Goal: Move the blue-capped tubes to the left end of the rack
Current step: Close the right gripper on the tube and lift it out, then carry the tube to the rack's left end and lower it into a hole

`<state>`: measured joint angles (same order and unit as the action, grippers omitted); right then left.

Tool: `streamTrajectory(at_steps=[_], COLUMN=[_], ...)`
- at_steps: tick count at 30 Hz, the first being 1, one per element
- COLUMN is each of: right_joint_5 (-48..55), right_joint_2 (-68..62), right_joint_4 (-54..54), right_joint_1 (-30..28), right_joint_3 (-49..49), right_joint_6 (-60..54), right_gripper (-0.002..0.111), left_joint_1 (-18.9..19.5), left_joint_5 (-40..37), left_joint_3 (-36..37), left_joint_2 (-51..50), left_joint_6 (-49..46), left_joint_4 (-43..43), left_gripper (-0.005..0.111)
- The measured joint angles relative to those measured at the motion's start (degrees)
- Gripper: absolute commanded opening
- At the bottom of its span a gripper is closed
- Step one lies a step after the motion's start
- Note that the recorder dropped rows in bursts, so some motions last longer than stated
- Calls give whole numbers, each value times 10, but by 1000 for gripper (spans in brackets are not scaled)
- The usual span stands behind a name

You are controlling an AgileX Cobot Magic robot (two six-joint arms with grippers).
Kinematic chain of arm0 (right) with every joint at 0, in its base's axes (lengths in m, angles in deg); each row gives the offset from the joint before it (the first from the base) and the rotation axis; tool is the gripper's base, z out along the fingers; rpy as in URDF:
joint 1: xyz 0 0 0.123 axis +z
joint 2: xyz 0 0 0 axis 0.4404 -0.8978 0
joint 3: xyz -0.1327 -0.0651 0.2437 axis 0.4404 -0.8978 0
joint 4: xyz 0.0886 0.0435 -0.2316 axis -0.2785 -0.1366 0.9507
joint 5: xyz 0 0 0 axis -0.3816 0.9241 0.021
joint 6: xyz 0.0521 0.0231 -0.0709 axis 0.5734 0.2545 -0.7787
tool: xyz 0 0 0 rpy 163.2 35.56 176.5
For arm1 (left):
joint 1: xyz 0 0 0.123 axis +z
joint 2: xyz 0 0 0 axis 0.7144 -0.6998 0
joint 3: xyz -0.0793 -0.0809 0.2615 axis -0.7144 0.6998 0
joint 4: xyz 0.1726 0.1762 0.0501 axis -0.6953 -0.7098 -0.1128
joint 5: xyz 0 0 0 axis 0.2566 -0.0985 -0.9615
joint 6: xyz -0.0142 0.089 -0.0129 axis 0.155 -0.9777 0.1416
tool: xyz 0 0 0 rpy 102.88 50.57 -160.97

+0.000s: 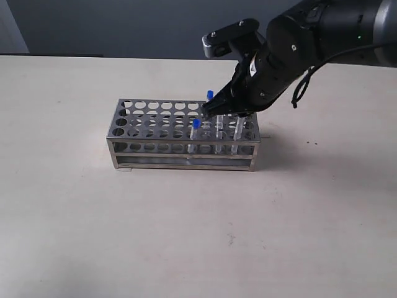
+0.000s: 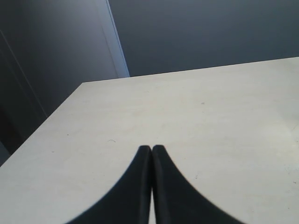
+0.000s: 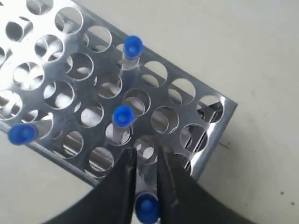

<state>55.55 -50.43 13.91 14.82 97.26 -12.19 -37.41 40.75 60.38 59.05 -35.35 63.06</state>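
Note:
The steel rack stands mid-table. My right gripper hangs over its right end. In the right wrist view this gripper is shut on the clear body of a blue-capped tube, whose lower end sits in a hole of the rack. Three more blue-capped tubes stand in nearby holes. Two caps show in the exterior view; the arm hides the others. My left gripper is shut and holds nothing, over the bare table; it is out of the exterior view.
The rack's left half has only unfilled holes. The beige table spreads wide around the rack. Its far edge meets a dark wall.

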Motion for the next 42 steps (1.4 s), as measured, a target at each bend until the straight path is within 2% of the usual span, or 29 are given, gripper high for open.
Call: streamTrajectory(at_steps=[12,18,22,24,32,37,42], right_joint_5=[-10,-57,-59,-50,65,94,102], right_joint_2=[95,93,46,-11,-192,-262,-274], right_joint_4=[-3,-11,-16,-22,-47,-63,-68], right_joint_1=[0,35,63,78,110,119,125], right_joint_3=[1,25,99,175,418,502,529], right_joint_6=[0,-11,-29,-48,-134,-144,-144], right_gripper=[-1,-1,-1,-1,-1,-1,-1], left_joint_1=[0,0,0,0,0,0,0], left_joint_5=[0,0,0,0,0,0,0], left_joint_3=[0,0,0,0,0,0,0], left_joint_2=[0,0,0,0,0,0,0], left_joint_6=[0,0,0,0,0,0,0], left_joint_4=[0,0,0,0,0,0,0], left_gripper=[0,0,0,0,0,0,0])
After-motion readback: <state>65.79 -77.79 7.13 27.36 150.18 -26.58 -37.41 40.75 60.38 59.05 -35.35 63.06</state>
